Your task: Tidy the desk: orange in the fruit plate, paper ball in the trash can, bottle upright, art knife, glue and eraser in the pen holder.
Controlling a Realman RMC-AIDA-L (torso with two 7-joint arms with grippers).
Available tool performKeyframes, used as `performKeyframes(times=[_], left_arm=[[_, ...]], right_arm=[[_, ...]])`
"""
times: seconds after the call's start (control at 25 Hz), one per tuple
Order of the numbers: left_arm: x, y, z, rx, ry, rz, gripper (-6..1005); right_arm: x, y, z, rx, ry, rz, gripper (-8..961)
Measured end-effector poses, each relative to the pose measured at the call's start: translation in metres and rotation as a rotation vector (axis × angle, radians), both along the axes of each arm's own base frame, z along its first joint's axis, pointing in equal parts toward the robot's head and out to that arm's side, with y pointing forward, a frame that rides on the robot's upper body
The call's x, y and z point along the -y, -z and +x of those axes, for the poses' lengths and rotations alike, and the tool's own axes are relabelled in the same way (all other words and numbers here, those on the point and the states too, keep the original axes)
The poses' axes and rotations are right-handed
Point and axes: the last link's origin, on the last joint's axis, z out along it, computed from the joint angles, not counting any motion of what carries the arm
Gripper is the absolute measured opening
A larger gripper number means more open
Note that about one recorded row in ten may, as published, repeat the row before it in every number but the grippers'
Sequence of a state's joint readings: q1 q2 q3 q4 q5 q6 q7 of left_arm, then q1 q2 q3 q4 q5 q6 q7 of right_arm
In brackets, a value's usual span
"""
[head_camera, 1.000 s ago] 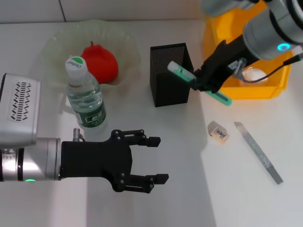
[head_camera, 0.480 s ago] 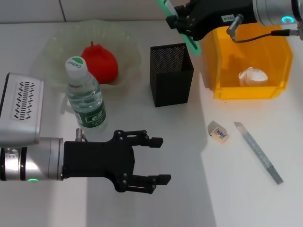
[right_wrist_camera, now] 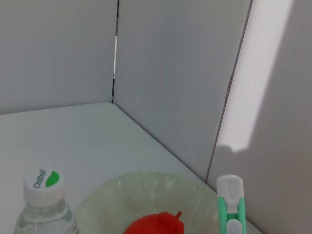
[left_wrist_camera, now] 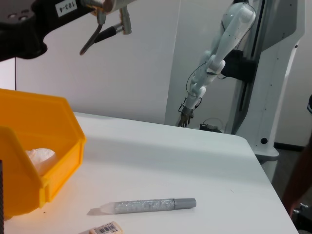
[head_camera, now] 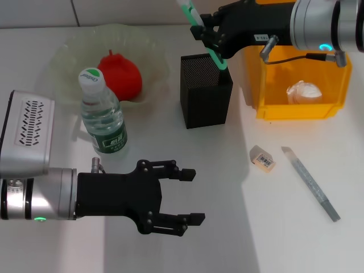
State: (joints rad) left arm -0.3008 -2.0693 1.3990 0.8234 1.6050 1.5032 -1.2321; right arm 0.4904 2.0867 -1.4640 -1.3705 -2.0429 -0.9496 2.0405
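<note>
My right gripper (head_camera: 209, 35) is shut on a green-and-white art knife (head_camera: 219, 59), held tilted with its lower end at the open top of the black mesh pen holder (head_camera: 206, 99). The knife also shows in the right wrist view (right_wrist_camera: 230, 207). The orange (head_camera: 120, 75) lies in the fruit plate (head_camera: 71, 54). The bottle (head_camera: 103, 116) stands upright in front of the plate. The paper ball (head_camera: 303, 92) lies in the yellow trash can (head_camera: 296, 111). The eraser (head_camera: 263, 158) and the silver glue stick (head_camera: 310, 183) lie on the table at the right. My left gripper (head_camera: 185, 194) is open and empty, low over the table's front.
The trash can stands right beside the pen holder, on its right. In the left wrist view the glue stick (left_wrist_camera: 146, 205) lies near the trash can (left_wrist_camera: 53, 161), and another robot arm (left_wrist_camera: 214, 58) stands beyond the table's far edge.
My right gripper has lifted the art knife from beside the pen holder, swung it back and left, and now lowers its end to the holder's opening. The left arm has barely moved.
</note>
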Motion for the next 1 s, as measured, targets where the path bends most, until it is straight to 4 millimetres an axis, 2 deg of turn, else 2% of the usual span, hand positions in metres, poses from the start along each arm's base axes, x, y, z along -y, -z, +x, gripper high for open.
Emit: performKeyframes(times=[0.08,0.48,1.0], left_arm=[[0.0,0.0,0.0,-0.001,-0.001,-0.002,799],[0.001,0.001,-0.002,-0.003,-0.001,-0.002,798],[0.0,0.001,-0.001,-0.003,-0.002,-0.003,799]], right_arm=[[0.0,0.009,0.004,-0.005,-0.028,0.012,177],[0.004,0.028,0.022,0.019,-0.032,0.05,177],[0.007,0.03,0.03,0.01,-0.005,0.038,297]])
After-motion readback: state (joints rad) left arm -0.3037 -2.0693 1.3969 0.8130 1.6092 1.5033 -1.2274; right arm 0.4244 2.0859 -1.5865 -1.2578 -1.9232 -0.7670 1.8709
